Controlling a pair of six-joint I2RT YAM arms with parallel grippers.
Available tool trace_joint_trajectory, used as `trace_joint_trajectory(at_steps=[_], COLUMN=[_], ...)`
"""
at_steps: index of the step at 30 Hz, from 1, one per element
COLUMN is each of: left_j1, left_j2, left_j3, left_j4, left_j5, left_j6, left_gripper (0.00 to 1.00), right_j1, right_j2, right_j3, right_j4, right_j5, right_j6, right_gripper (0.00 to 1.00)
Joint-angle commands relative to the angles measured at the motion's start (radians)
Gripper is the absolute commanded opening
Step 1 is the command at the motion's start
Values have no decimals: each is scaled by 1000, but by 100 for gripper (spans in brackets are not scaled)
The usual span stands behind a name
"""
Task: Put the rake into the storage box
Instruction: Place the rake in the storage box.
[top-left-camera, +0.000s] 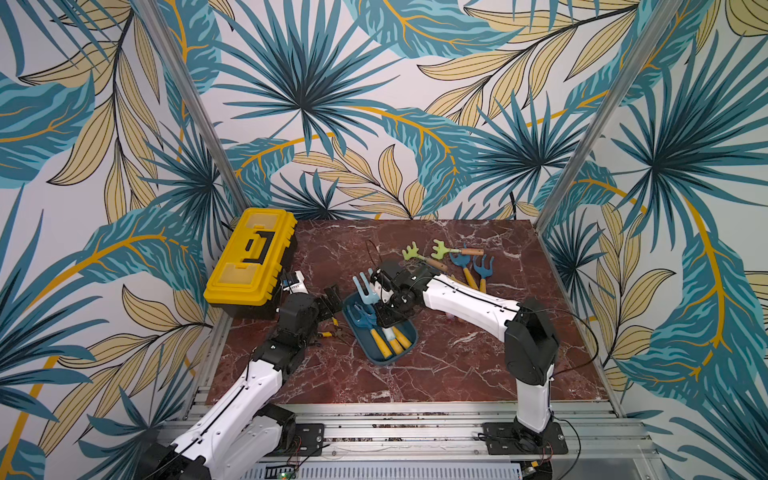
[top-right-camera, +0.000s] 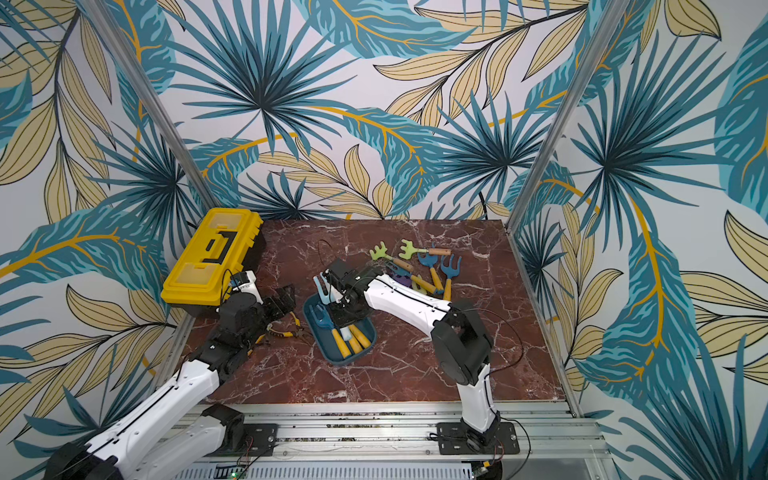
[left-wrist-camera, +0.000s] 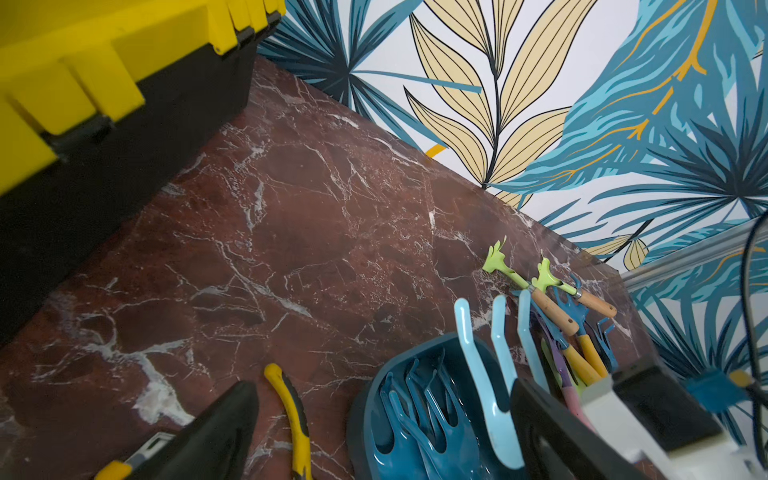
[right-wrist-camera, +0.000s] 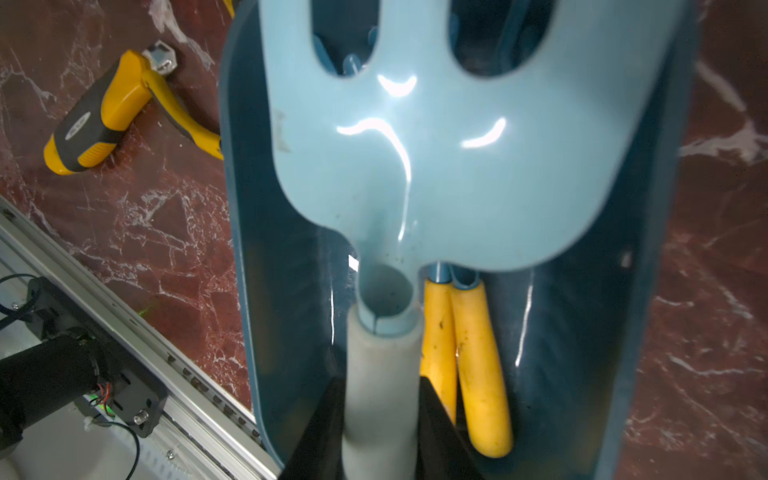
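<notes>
Rake (right-wrist-camera: 449, 158) of glossy pale blue plastic, three-pronged on a whitish round handle, is held by the right gripper (right-wrist-camera: 380, 424), whose jaws pinch the handle a little below the head. It hangs over the storage box (right-wrist-camera: 270, 291), a shallow dark teal plastic tray. The rake is lined up with the tray's long axis, handle toward the robot and prongs away. That heading looks chosen so the tool can go down lengthwise, which seems the only way it fits. In the left wrist view the prongs stand above the far rim, so the rake is tilted head-up and not yet laid flat. Whether any part touches the tray I cannot tell.

Inside the tray, dark blue plastic forks (left-wrist-camera: 415, 415) lie with their yellow handles at the near end, packed side by side. The pale handle comes in alongside them.

Beside the tray, on its own arm's side, the left gripper (top-right-camera: 284, 299) has its jaws spread wide and grips nothing. It is probably parked clear, or ready to steady the tray. Yellow-and-black-handled pliers (left-wrist-camera: 293, 415) lie just beside it on the red-brown marbled tabletop (top-left-camera: 457, 365).

Farther back, a loose heap of green and blue toy garden tools (top-left-camera: 459, 259) lies apart from the tray. At the far left corner sits a closed yellow plastic toolbox (top-left-camera: 249, 257) with a black handle, which has no part in this job.
</notes>
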Motion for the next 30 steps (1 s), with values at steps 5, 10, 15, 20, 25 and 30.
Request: trace_joint_trajectory(at_steps=[5, 10, 15, 20, 25, 30], left_j1=[13, 13, 13, 14, 12, 13], left_j2=[-35, -49, -56, -64, -75, -77], left_j3=[-40, -47, -50, -52, -52, -54], left_j4=[-19, -15, -11, -13, -14, -10], left_j5=[1, 9, 23, 29, 30, 34], left_j6=[-17, -20, -25, -26, -24, -23], left_gripper=[100, 100, 100, 100, 100, 100], right_j1=[48, 75, 93, 97, 108, 108], right_j2=[36, 24, 45, 64, 74, 53], right_j3=[25, -7, -13, -20, -30, -55], right_j4=[-43, -51, -46, -42, -41, -41], right_j5=[-6, 12, 27, 33, 28, 40], right_j6=[25, 40, 54, 66, 69, 73], right_gripper=[12, 12, 12, 12, 12, 12])
